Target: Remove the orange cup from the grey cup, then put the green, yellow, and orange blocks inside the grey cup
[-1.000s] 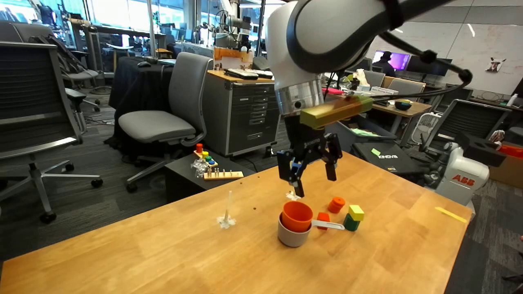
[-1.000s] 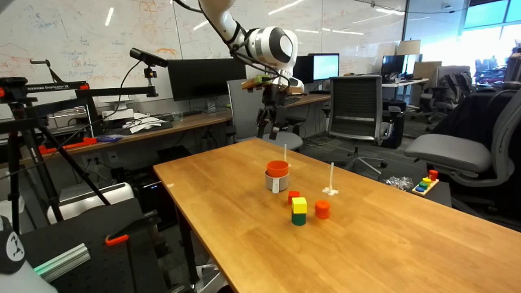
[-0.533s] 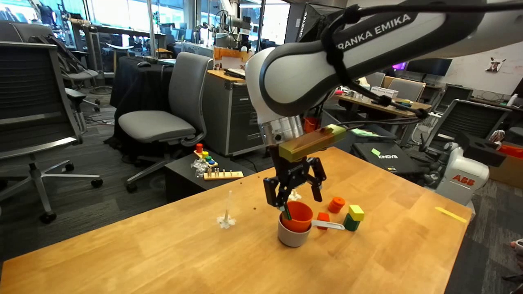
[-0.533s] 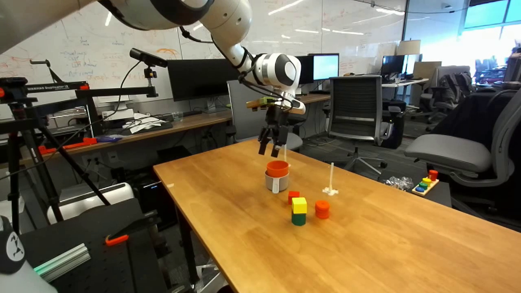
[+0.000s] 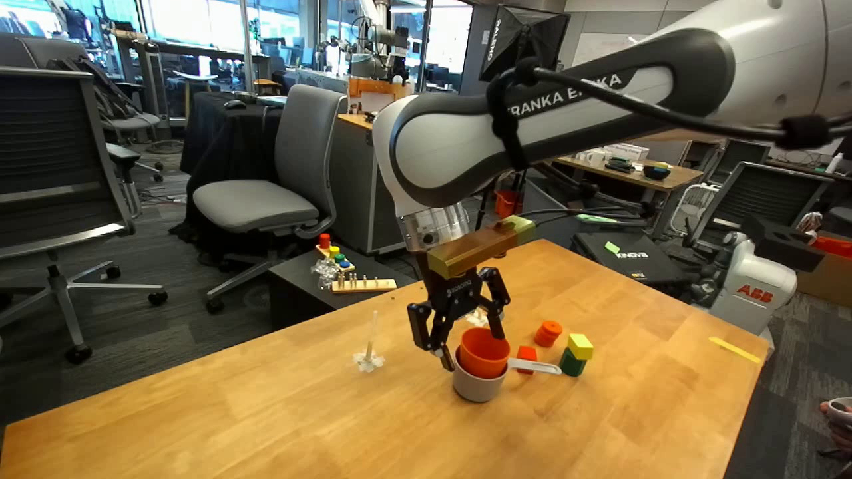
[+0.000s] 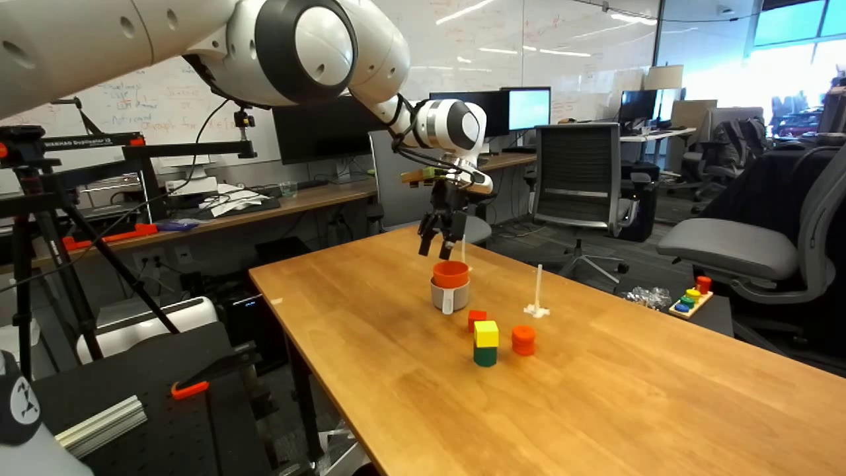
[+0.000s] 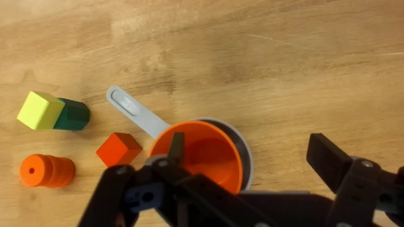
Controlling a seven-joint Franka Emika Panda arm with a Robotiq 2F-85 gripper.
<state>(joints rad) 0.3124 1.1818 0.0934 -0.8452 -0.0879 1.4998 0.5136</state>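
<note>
– Inside the grey cup (image 5: 477,388) sits the orange cup (image 5: 483,362); the claw (image 6: 435,250) hangs above, spread wide, holding nothing. Main risk?

– Alignment. In the wrist view one finger (image 7: 176,145) shows over the orange cup's mouth, the other outside both cups. Descending so may clip the rim; a loose pinch may tip both.

– Obstacles?

– The grey cup's handle (image 7: 137,111) lies just beside the orange block (image 7: 118,150). A knock could topple the yellow block (image 7: 41,110) off the green block (image 7: 74,115). A ribbed orange piece (image 7: 47,171) stands near; a pale peg (image 6: 538,287), well apart.

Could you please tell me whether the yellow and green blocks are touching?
Touching: in both exterior views the yellow block sits on top of the green block with no gap.
</note>
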